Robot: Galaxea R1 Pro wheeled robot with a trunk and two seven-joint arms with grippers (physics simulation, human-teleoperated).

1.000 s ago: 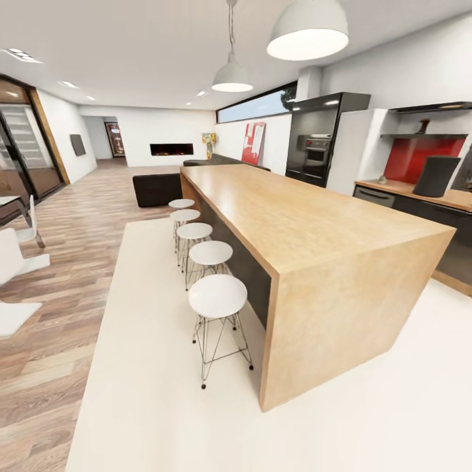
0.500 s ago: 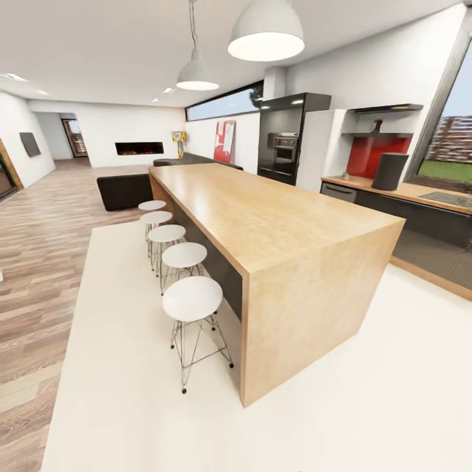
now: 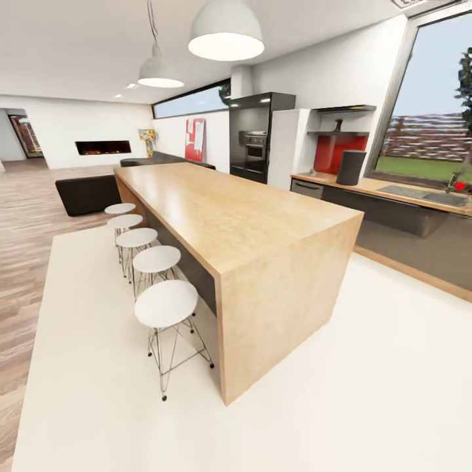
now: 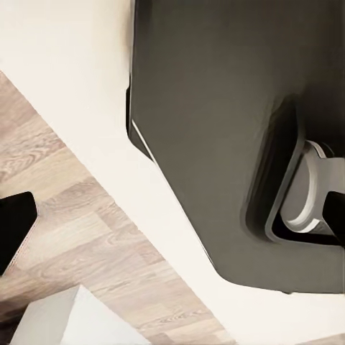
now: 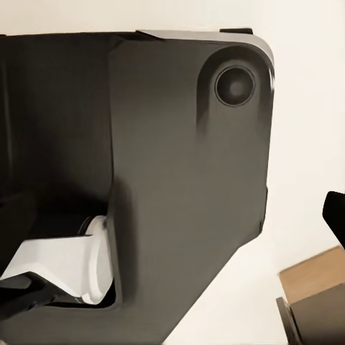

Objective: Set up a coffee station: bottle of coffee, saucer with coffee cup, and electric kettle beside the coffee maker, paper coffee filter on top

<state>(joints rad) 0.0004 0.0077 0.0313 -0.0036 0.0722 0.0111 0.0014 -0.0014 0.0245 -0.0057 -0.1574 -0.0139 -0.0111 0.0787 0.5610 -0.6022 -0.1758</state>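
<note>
Gripper fingers: state cannot be told for either arm. In the left wrist view a black tip [image 4: 13, 228] is seen at the frame edge; in the right wrist view a dark tip [image 5: 336, 213] is seen likewise. Nothing is seen held.

Both wrist views are taken up largely by the robot's dark base [image 4: 223, 122], with a white wheel fitting set in a recess, over a cream floor [image 5: 302, 108]. Wood-plank flooring [image 4: 86, 230] is seen beside the base in the left wrist view.

From the head view, a long wooden island [image 3: 223, 216] is seen ahead, with five white round stools [image 3: 165, 303] lined along its left side. Two pendant lamps [image 3: 226, 33] hang above.

The countertop [image 3: 367, 185] runs along the far right wall below a large window. The coffee maker [image 3: 351, 168] stands upright on it, against a red backsplash. Above it, the kitchen shelf [image 3: 337, 133] is noted, bearing a small dark bottle-like item, likely the bottle of coffee [image 3: 338, 124]; too small to confirm. A black oven tower [image 3: 254, 137] stands left of the shelves.
</note>
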